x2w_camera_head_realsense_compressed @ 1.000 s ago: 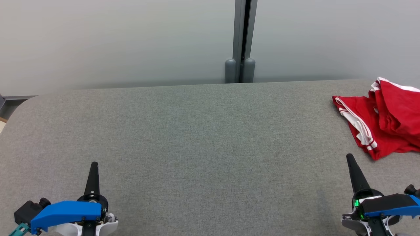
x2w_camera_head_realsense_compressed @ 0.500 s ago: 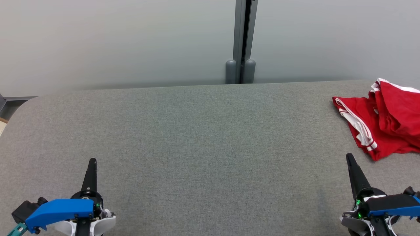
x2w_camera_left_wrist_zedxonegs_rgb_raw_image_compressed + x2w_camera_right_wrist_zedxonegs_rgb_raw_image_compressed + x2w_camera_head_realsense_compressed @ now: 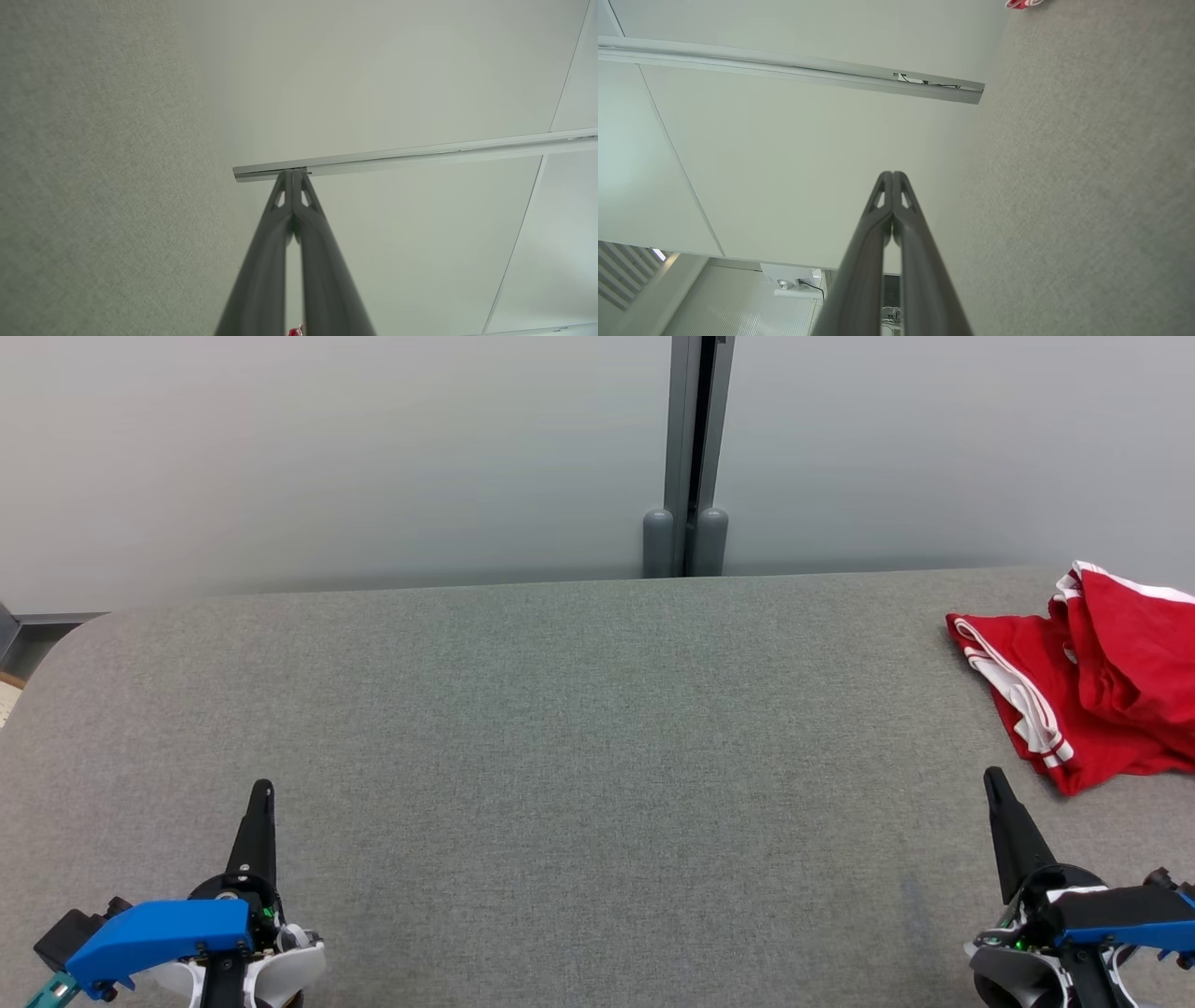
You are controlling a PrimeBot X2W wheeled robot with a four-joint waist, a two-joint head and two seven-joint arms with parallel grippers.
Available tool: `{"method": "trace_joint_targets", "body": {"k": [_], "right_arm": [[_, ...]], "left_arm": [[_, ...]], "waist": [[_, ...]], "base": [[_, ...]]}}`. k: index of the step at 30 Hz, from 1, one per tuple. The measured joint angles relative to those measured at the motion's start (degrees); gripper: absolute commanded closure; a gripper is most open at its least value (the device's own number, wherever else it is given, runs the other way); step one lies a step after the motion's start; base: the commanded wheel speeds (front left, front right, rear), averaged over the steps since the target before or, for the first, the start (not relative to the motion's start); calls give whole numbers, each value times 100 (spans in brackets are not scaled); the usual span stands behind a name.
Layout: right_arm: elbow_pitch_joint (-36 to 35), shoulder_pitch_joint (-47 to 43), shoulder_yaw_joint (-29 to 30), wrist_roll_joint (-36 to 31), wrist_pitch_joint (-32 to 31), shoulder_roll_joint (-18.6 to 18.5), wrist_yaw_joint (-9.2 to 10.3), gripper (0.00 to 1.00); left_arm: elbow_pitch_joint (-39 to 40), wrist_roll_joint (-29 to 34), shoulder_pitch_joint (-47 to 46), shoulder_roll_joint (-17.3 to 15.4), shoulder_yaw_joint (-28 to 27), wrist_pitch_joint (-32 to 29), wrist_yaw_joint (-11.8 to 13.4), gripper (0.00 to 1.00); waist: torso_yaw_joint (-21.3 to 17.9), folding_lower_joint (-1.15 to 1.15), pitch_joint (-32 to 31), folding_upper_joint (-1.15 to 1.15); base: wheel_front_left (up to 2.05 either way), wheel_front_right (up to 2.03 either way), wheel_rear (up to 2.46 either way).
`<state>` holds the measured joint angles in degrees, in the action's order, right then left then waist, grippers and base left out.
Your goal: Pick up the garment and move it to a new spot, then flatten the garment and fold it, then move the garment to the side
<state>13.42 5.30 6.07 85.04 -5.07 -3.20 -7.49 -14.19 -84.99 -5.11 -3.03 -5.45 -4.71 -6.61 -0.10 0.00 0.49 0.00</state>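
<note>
A red garment [image 3: 1092,681] with white stripes lies crumpled at the far right of the grey table [image 3: 579,728], partly cut off by the head view's right edge. A sliver of the garment [image 3: 1022,3] shows at the top of the right wrist view. My right gripper [image 3: 992,777] is shut and empty, just in front of and left of the garment's near corner, not touching it. At the lower left, far from the garment, my left gripper [image 3: 263,789] is also shut and empty. Both wrist views show the fingertips pressed together, left gripper [image 3: 293,173] and right gripper [image 3: 892,175].
The table's far edge meets a pale partition wall with a grey vertical post [image 3: 695,457] at its middle. The table's rounded left corner [image 3: 65,644] shows at the left.
Both grippers have turned slightly, almost in place. The garment has not moved.
</note>
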Motion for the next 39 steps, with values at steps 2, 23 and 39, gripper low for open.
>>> {"method": "trace_joint_targets", "body": {"k": [2,23,39], "right_arm": [[7,9,3,78,-20,3,0,100],[60,51,43,730,-142,29,0,100],[60,62,43,730,-142,30,0,100]], "left_arm": [[0,-89,-6,1,-12,-26,-4,100],[2,-734,-85,11,-110,-182,-62,100],[2,-734,-85,12,-110,-182,-63,100]], "waist": [[1,0,-3,0],[10,0,-31,0],[10,0,-31,0]], "base": [[0,0,0],[0,0,0],[0,0,0]]}}
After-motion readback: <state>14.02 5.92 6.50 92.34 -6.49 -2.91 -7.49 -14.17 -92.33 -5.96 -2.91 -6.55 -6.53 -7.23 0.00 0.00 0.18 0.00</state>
